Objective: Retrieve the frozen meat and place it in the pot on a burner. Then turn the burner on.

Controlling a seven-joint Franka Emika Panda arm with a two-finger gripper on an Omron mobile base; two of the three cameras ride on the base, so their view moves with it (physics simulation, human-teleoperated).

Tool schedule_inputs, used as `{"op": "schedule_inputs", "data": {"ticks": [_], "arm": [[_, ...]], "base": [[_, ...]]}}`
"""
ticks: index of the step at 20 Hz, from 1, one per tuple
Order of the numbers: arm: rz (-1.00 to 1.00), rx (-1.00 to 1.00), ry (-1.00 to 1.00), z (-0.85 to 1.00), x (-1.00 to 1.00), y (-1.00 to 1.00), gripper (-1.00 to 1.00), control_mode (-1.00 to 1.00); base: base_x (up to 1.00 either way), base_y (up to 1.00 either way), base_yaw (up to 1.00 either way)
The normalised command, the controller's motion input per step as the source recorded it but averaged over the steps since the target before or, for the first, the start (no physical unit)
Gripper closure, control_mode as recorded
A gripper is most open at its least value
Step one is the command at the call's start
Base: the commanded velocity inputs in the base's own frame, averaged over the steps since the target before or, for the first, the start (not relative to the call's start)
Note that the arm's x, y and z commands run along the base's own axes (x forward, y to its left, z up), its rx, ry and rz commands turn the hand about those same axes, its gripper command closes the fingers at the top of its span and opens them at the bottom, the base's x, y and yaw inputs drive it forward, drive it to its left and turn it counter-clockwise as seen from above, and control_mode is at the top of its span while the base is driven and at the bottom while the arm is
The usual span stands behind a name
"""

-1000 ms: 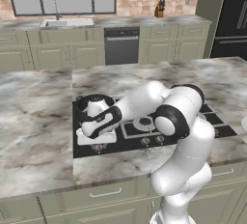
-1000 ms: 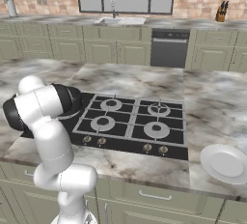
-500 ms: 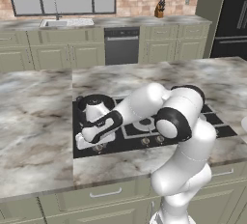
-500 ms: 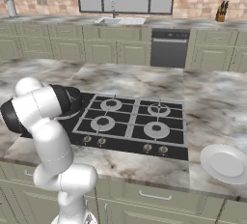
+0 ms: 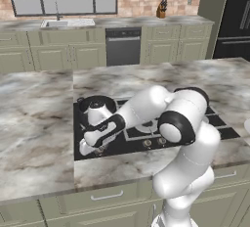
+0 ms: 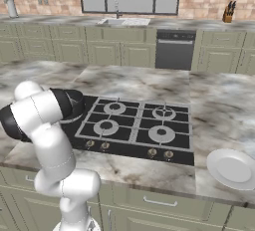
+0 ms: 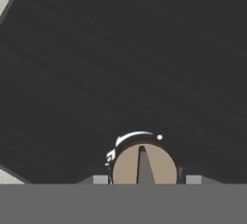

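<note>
The hand hangs low over the front left edge of the black cooktop, pointing down at a tan knob directly beneath it; whether its fingers are spread or closed I cannot tell. The pot sits just behind the hand on the burner, amid the marble tabletop.

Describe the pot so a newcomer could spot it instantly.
Start at the black cooktop set into the marble island counter. Go to its left end, beside the four grated burners. The pot sits there, partly behind the white arm: squat, round and dark grey-black with a thick rim, the sole vessel on the cooktop, unlike the white plate on the counter at the right.
</note>
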Motion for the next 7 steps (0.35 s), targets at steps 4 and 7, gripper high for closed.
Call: {"op": "schedule_inputs", "data": {"ticks": [4,7], "arm": [[0.27,0.00,-0.12,-0.22,0.00,0.00,1.00,-1.00],[0.25,0.00,-0.09,-0.23,0.00,0.00,1.00,-1.00]], "base": [[0.00,0.00,0.00],[0.00,0.00,0.00]]}}
